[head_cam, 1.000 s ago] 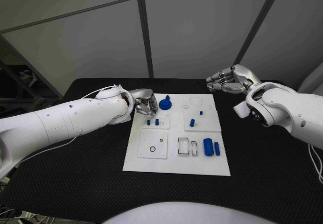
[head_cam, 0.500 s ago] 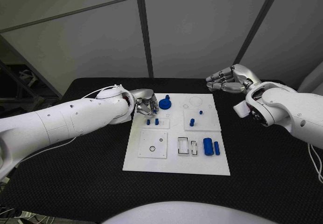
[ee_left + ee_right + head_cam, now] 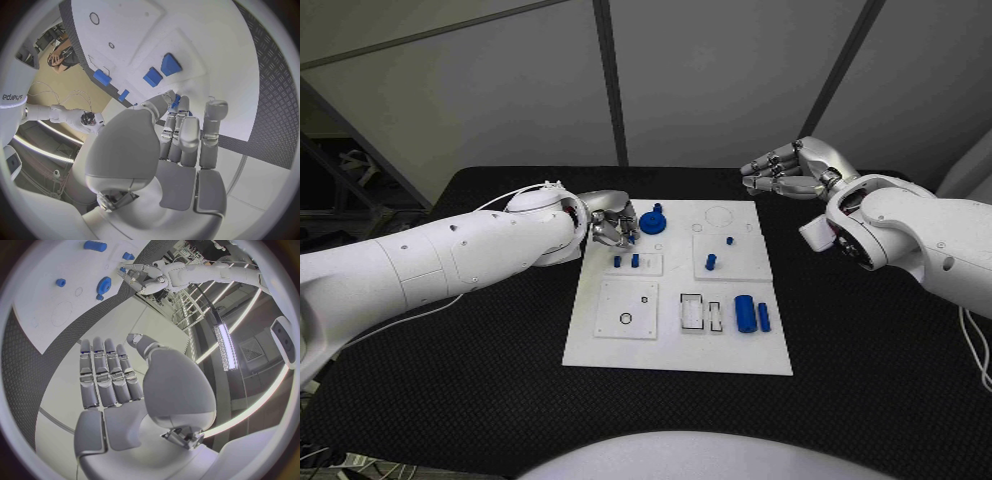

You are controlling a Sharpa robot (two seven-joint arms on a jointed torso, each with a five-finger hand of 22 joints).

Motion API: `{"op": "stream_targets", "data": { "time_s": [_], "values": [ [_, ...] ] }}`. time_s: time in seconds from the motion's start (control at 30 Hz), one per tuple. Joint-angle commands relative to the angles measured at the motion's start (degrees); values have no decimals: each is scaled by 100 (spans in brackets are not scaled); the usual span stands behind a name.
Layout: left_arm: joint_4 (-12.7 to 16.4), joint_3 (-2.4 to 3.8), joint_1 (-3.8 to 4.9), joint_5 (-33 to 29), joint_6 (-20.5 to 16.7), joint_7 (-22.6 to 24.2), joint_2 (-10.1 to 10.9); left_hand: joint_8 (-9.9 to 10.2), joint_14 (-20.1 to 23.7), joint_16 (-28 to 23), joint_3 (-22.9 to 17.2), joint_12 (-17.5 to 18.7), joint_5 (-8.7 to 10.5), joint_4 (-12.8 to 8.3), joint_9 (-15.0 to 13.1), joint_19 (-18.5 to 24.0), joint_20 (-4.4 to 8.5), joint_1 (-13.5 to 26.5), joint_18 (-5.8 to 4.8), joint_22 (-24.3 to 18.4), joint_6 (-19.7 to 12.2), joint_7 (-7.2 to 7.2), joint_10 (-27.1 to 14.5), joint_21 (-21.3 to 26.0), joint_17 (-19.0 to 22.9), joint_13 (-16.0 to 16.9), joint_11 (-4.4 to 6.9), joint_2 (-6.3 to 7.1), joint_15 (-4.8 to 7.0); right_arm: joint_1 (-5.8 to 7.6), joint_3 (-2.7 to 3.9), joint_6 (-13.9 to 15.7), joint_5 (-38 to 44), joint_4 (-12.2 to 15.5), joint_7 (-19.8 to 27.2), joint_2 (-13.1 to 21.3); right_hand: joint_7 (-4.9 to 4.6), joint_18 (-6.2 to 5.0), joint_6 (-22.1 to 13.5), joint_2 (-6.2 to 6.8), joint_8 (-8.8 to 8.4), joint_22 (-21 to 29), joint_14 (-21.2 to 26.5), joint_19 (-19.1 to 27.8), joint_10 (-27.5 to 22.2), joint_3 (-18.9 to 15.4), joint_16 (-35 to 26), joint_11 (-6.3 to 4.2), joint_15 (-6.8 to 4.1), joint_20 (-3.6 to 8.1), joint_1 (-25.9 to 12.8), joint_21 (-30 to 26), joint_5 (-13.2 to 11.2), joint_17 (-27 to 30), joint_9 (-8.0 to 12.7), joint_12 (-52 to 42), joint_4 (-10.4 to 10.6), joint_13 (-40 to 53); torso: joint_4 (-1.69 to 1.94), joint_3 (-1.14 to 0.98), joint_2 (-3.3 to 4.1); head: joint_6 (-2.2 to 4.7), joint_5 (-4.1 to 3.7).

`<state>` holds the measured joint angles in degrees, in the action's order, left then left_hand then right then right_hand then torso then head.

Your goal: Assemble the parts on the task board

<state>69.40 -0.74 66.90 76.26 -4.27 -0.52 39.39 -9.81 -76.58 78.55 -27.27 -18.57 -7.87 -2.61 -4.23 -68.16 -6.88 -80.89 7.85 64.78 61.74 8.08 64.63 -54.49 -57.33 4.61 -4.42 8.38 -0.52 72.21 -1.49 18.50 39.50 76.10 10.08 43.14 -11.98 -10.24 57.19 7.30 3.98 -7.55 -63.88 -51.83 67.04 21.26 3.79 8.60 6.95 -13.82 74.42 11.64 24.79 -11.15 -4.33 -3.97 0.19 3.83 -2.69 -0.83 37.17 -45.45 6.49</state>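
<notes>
- White and flat, the rectangular task board [image 3: 678, 345] lies in the middle of the black, rough-textured table [image 3: 473, 350] I am looking down at; every place below is given relative to this board.
- Blue plastic parts dot the board: a round gear-like piece [image 3: 653, 222] with a knob on top stands near the board's far left corner, and two short pegs [image 3: 627, 262] stand upright side by side in a raised square tile just nearer the robot than that piece.
- On the board's far right tile I see a stubby upright peg [image 3: 711, 263], with one smaller blue stud [image 3: 730, 241] beyond it.
- Near the board's right edge, about halfway down it, a thick cylinder [image 3: 746, 313] lies flat with a thinner rod [image 3: 764, 317] just beside it; next to them are rectangular slots outlined in black.
- A square tile [image 3: 627, 308] on the board's left side carries a small dark ring-shaped hole.
- My left hand [image 3: 610, 224], silver metal on a glossy white arm, hovers over the board's far left corner, just beside the gear-like piece; its fingers are bunched close together and pointing down, and the left wrist view shows the fingertips [image 3: 177, 107] drawn in towards the thumb. I cannot tell whether anything is pinched there.
- My right hand [image 3: 788, 170] hangs beyond the board's far right corner, clear of it; the fingers [image 3: 106, 372] lie straight and side by side, the thumb apart, holding nothing.
</notes>
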Motion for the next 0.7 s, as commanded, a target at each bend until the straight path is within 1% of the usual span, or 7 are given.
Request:
{"op": "stream_targets", "data": {
  "time_s": [0.03, 0.2, 0.27, 0.47, 0.53, 0.67, 0.7],
  "values": [
    [-8, 1, 5, 28, 94, -54, -12, 48, -17, 18, 1, 49, 25, 3, -3, 49, 21, 66, 51, -23, 23, 12, 46, 32, 30, 7, -7, 13, -2, 11, 3, -29, 8, 13, 29, 5, -33, -26, -6, -39, 12, 5, 5, -30, -40, 21, -5, 7, 5, 5, 32, -26, 35, 9, -5, 4, -12, -3, 2, 0, 1, -3, -3],
    [-16, -2, 5, 28, 110, -86, -23, 88, 15, 2, 19, 94, 23, 11, 7, 84, 18, 109, 58, -45, -18, 25, 9, 85, 79, 7, -21, 41, -12, 11, 3, -30, 8, 13, 28, 2, -33, -25, -6, -39, 12, 7, 5, -31, -40, 20, -6, 7, 5, 4, 30, -28, 35, 10, -5, 3, -10, -3, 3, 3, -1, -14, 1],
    [-16, -4, 5, 28, 107, -91, -28, 157, 26, 1, 25, 121, 20, 14, 29, 92, 13, 135, 58, -44, -118, 35, -8, 98, 88, 8, -30, 68, -21, 11, 3, -30, 8, 12, 27, 2, -33, -25, -6, -39, 12, 7, 5, -31, -40, 20, -6, 7, 5, 4, 30, -28, 35, 10, -5, 3, -10, -3, 2, 1, -1, -23, -2],
    [-16, -7, 5, 28, 80, -83, -30, 215, 51, -6, 39, 158, 22, 19, 37, 118, 2, 175, 64, -59, -183, 50, -35, 143, 126, 10, -47, 111, -33, 11, 3, -30, 8, 12, 24, 3, -33, -25, -6, -39, 12, 7, 5, -31, -40, 20, -6, 7, 5, 4, 30, -28, 35, 10, -5, 3, -10, -3, -1, 0, 0, -27, -3],
    [-18, -7, 5, 28, 68, -79, -29, 228, 54, -6, 42, 164, 22, 21, 39, 122, 0, 184, 65, -61, -200, 52, -39, 150, 129, 12, -50, 119, -36, 11, 3, -30, 8, 11, 24, 3, -33, -25, -6, -39, 12, 7, 5, -31, -40, 20, -6, 7, 5, 4, 30, -28, 35, 10, -5, 3, -10, -3, 3, 2, 0, -24, -3],
    [-25, -7, 6, 27, 37, -72, -30, 293, 68, -6, 43, 189, 19, 26, 47, 136, -8, 207, 70, -69, -287, 57, -53, 180, 148, 16, -55, 140, -43, 11, 3, -33, 8, 8, 24, -1, -33, -25, -6, -39, 12, 7, 5, -31, -40, 20, -6, 7, 5, 4, 30, -28, 35, 10, -5, 3, -10, -3, 6, -1, -3, -26, -2],
    [-28, -8, 6, 27, 35, -72, -30, 303, 69, -5, 44, 194, 19, 27, 48, 140, -10, 212, 71, -73, -301, 60, -58, 189, 147, 17, -58, 145, -44, 11, 3, -33, 8, 7, 24, -2, -33, -25, -6, -39, 12, 7, 5, -31, -40, 20, -6, 7, 5, 4, 30, -28, 35, 10, -5, 3, -10, -3, 4, 2, -1, -23, 2]
  ]
}}
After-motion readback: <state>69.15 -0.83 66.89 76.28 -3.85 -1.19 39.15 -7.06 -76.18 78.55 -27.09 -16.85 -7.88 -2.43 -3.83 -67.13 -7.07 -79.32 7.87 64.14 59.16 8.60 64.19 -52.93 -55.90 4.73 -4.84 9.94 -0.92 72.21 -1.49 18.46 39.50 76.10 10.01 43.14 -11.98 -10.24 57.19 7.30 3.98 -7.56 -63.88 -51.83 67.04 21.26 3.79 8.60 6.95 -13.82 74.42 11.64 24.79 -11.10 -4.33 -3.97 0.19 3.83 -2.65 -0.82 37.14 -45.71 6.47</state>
